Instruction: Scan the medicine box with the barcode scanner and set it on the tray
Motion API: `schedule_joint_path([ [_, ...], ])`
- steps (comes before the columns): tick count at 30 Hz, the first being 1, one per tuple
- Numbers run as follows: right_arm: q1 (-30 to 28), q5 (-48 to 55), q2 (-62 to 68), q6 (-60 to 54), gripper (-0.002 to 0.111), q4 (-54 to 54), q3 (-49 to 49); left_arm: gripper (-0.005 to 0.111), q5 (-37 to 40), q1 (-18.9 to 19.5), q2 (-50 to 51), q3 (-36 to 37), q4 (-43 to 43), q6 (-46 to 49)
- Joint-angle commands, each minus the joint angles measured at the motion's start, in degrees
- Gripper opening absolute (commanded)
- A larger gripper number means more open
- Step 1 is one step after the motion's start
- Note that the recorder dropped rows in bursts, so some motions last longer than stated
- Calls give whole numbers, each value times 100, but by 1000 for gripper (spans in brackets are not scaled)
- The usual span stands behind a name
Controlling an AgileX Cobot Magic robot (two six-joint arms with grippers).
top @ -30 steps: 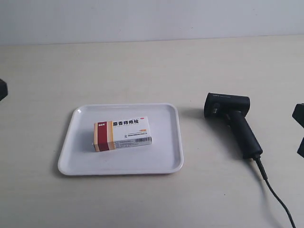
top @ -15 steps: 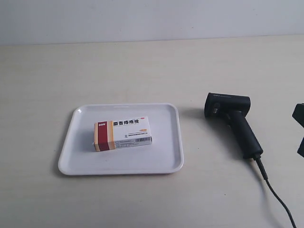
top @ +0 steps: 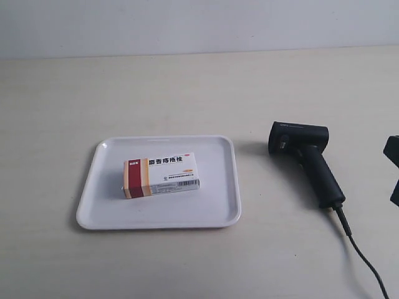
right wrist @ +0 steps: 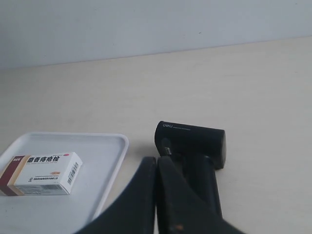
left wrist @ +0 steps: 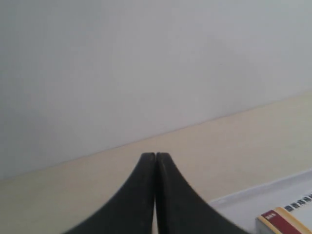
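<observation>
Checking the left gripper (left wrist: 155,158) first, you find its fingertips pressed together on nothing, raised above the table (top: 187,87) and looking past the tray (left wrist: 263,197), with one banded corner of the medicine box (left wrist: 287,220) just showing. The right gripper (right wrist: 156,163) is likewise pressed together and empty, hanging just short of the barcode scanner (right wrist: 192,141), whose head and handle show beyond the fingertips. From the exterior view, note what changed over the last second: a dark piece of the arm at the exterior view's left sat at the frame edge one second ago and was gone by half a second ago, absent now too; the dark piece of the arm at the exterior view's right (top: 393,168) has not shifted. Nothing on the table has moved across the three frames. The medicine box (top: 161,175) lies flat near the middle of the tray (top: 218,215), barcode side facing the camera, touching no gripper. The barcode scanner (top: 305,159) lies on its side on the bare table, well apart from the tray, its cable (top: 361,255) trailing toward the frame corner. Judgement: with the box seated in the tray, the scanner set down and one arm pulled clear, you are most likely at the end of the task, with both arms retiring; whether a scan registered cannot be told from these frames
</observation>
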Motion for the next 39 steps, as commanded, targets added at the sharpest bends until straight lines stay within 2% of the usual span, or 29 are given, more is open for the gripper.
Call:
schedule_joint_path([
  [1, 11, -30, -32, 6, 0, -25, 28, 2, 34, 360, -451, 161, -44, -186],
  [14, 11, -19, -32, -5, 0, -25, 28, 2, -452, 338, -519, 179, -44, 16],
  [17, 11, -30, -32, -5, 0, -25, 28, 2, -371, 338, -635, 179, 163, -322],
  [20, 11, -18, -32, -5, 0, -25, 28, 2, -152, 325, -645, 179, 1991, -1958],
  [27, 11, -20, -32, -5, 0, -25, 28, 2, 52, 316, -645, 179, 7369, -7750],
  [29, 11, -20, -32, -5, 0, -25, 28, 2, 187, 316, -645, 179, 8489, -9084],
  [31, 11, -20, -32, -5, 0, -25, 28, 2, 236, 316, -645, 179, 8898, -9710],
  [37, 11, -20, -32, -5, 0, -25, 28, 2, 236, 316, -645, 179, 8944, -9740],
  [39, 11, -20, -32, -5, 0, -25, 28, 2, 354, 316, -645, 179, 9533, -10296],
])
